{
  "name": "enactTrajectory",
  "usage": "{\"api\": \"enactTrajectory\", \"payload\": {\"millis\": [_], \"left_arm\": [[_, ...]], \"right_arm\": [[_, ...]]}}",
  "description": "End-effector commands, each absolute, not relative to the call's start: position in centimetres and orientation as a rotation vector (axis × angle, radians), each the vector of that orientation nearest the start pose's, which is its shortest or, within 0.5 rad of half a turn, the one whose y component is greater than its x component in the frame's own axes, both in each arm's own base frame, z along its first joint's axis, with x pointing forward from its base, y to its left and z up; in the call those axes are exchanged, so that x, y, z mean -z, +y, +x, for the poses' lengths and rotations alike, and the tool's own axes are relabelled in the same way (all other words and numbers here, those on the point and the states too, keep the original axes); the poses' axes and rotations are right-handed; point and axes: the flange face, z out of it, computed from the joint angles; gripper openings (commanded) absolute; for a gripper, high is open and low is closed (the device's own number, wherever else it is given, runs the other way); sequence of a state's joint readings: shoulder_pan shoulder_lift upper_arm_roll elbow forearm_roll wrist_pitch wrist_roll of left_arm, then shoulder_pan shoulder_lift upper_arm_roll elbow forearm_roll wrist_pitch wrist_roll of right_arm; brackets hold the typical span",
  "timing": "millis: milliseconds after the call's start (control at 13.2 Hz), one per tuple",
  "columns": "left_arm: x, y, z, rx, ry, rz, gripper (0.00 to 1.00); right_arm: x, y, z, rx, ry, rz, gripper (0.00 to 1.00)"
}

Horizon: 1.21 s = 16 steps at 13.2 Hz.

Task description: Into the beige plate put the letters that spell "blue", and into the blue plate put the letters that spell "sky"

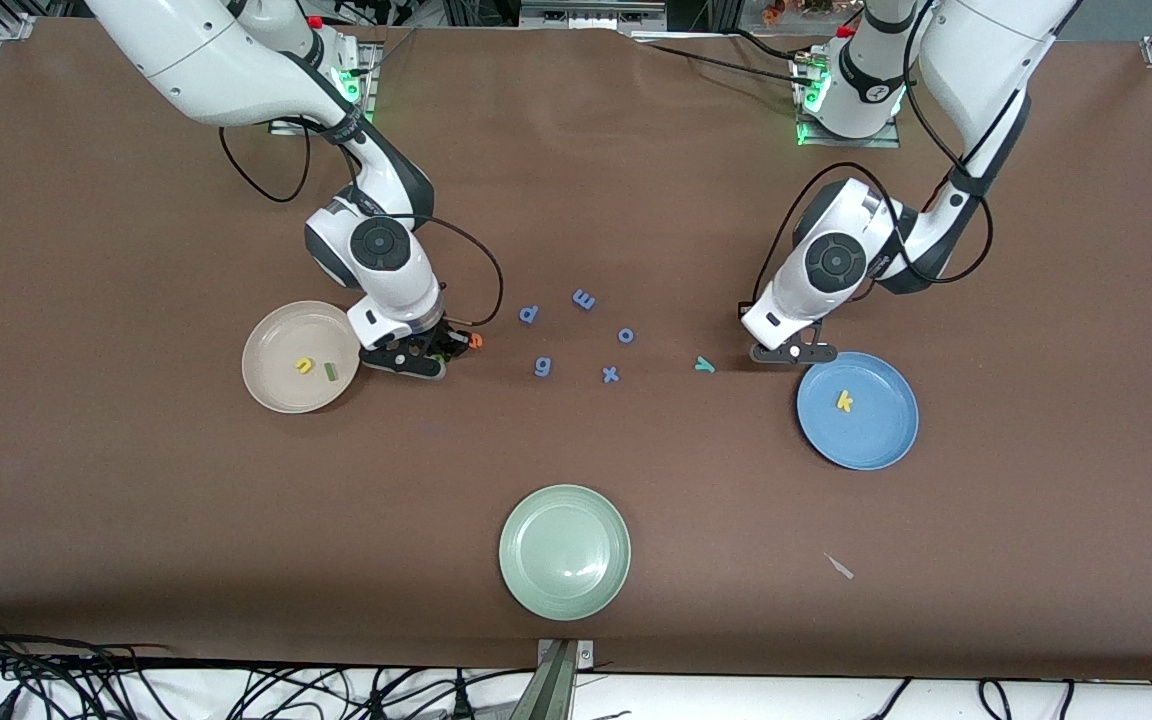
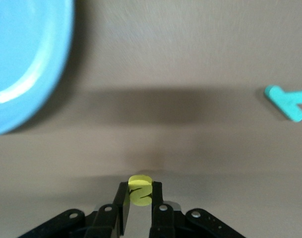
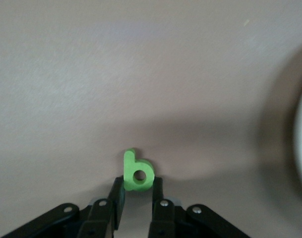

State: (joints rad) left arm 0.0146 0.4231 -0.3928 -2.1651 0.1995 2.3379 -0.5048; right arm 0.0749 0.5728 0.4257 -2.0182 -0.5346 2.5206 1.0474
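Now: left gripper [image 2: 139, 201] clenched on yellow s [image 2: 140, 189] beside blue plate [image 1: 886, 440] holding yellow k [image 1: 844, 401] | right gripper [image 3: 138, 194] grasping green b [image 3: 136, 172] beside beige plate [image 1: 271, 385] holding yellow u [image 1: 304, 366], green l [image 1: 330, 371] | orange e [image 1: 476, 341] at b's 3 o'clock | teal y [image 1: 704, 365] between plates.

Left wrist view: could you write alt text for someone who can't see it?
The left gripper pinches a yellow s between its fingertips, low over the brown table. The blue plate shows at one edge, a teal y lies on the table at another.
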Motion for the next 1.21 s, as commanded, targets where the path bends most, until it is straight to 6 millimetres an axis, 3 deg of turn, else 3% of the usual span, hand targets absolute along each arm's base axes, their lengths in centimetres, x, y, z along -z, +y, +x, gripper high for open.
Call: {"api": "enactTrajectory", "payload": {"millis": [0, 151, 226, 377, 528, 755, 830, 906, 981, 1057, 1132], "left_arm": [[-25.5, -19.2, 54.1, -0.317, 0.129, -3.011, 0.12], [-27.0, -15.7, 57.2, -0.275, 0.246, -3.008, 0.12], [-26.9, -14.1, 58.5, -0.257, 0.296, -2.997, 0.13], [-26.2, -11.8, 60.5, -0.209, 0.397, -2.927, 0.13], [-24.6, -11.0, 61.3, -0.217, 0.423, -2.907, 0.13], [-21.5, -9.8, 61.6, -0.216, 0.441, -2.910, 0.14], [-21.4, -9.0, 61.8, -0.211, 0.426, -2.917, 0.18], [-21.5, -9.1, 61.8, -0.211, 0.424, -2.918, 0.43], [-21.8, -9.1, 61.8, -0.208, 0.411, -2.926, 0.83], [-22.2, -9.5, 61.8, -0.206, 0.404, -2.931, 1.00], [-23.4, -10.7, 61.9, -0.191, 0.380, -2.952, 1.00]], "right_arm": [[-23.3, 26.6, 53.6, 0.136, 0.119, -3.291, 0.05], [-25.6, 23.3, 54.4, 0.099, -0.001, -3.362, 0.05], [-26.3, 21.1, 54.8, 0.071, -0.067, -3.393, 0.05], [-25.5, 16.9, 53.7, -0.019, -0.157, -3.395, 0.06], [-24.2, 16.3, 52.0, 0.002, -0.167, -3.352, 0.12], [-23.7, 16.3, 51.7, 0.002, -0.150, -3.348, 0.40], [-23.7, 16.3, 51.7, 0.001, -0.146, -3.347, 0.43], [-23.8, 16.4, 51.7, -0.002, -0.121, -3.342, 0.45], [-23.9, 16.6, 51.7, 0.002, -0.086, -3.338, 0.46], [-24.0, 16.7, 51.8, 0.004, -0.083, -3.336, 0.56], [-24.0, 17.0, 51.9, 0.001, -0.072, -3.330, 0.61]]}}
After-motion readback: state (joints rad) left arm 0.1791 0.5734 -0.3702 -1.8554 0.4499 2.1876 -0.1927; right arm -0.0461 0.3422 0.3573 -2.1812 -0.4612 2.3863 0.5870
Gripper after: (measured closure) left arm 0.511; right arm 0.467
